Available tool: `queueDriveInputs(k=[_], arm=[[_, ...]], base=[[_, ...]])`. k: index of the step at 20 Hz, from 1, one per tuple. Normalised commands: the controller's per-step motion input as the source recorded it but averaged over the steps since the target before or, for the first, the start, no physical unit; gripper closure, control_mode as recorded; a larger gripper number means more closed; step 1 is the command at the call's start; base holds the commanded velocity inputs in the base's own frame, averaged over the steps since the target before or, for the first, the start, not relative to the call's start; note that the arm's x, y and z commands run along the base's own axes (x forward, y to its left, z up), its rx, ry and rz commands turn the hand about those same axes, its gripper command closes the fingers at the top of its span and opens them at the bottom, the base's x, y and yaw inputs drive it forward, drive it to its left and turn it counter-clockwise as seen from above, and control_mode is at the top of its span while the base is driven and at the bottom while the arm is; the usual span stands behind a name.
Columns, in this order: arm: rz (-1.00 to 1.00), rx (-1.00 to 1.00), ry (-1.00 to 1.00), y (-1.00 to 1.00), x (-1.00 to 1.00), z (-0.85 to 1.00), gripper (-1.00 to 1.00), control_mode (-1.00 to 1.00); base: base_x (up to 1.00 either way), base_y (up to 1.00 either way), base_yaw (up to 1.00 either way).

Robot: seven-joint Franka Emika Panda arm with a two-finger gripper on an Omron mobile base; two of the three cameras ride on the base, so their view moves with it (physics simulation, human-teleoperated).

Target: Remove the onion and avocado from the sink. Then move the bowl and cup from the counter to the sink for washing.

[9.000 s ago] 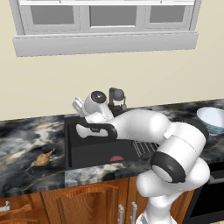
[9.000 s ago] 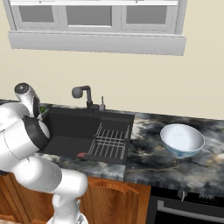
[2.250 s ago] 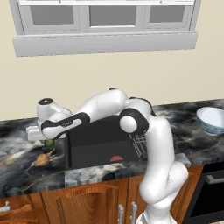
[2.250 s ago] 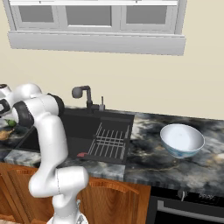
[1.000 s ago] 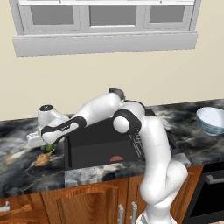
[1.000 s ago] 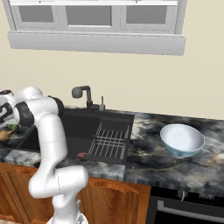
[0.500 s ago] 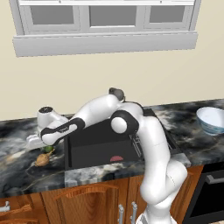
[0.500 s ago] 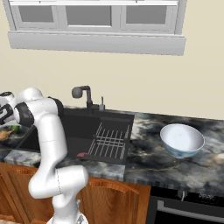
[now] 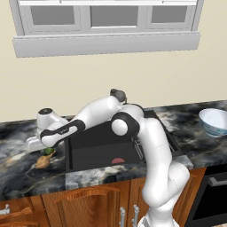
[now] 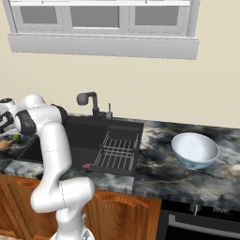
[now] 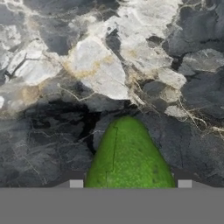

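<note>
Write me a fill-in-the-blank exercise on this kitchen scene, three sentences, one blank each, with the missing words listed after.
1. The small tan-orange onion with its thin stem tail lies on the marbled stone counter, to the ____ of the black recessed sink in the left base view.
2. The dark green rounded avocado sits between the tips of the two-finger gripper, just above the ____.
3. The wide white bowl with bluish outer sides stands on the counter, not yet in the ____.

Missing words: left; counter; sink
</note>
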Motion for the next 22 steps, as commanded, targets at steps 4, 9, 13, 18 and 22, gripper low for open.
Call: queueDriveInputs(k=[4, 9, 13, 18, 22], arm=[[0.01, 0.0, 0.0, 0.01, 0.0, -0.14, -1.0, -1.0], [0.0, 0.0, 0.0, 0.0, 0.0, -0.11, -1.0, -1.0], [0.01, 0.0, 0.0, 0.0, 0.0, -0.09, -1.0, -1.0], [0.0, 0.0, 0.0, 0.0, -0.01, -0.04, -1.0, -1.0], [0.02, 0.0, 0.0, 0.0, -0.05, 0.07, -1.0, -1.0]], base=[[0.0, 0.0, 0.0], [0.0, 0.0, 0.0], [0.0, 0.0, 0.0], [0.0, 0.0, 0.0], [0.0, 0.0, 0.0]])
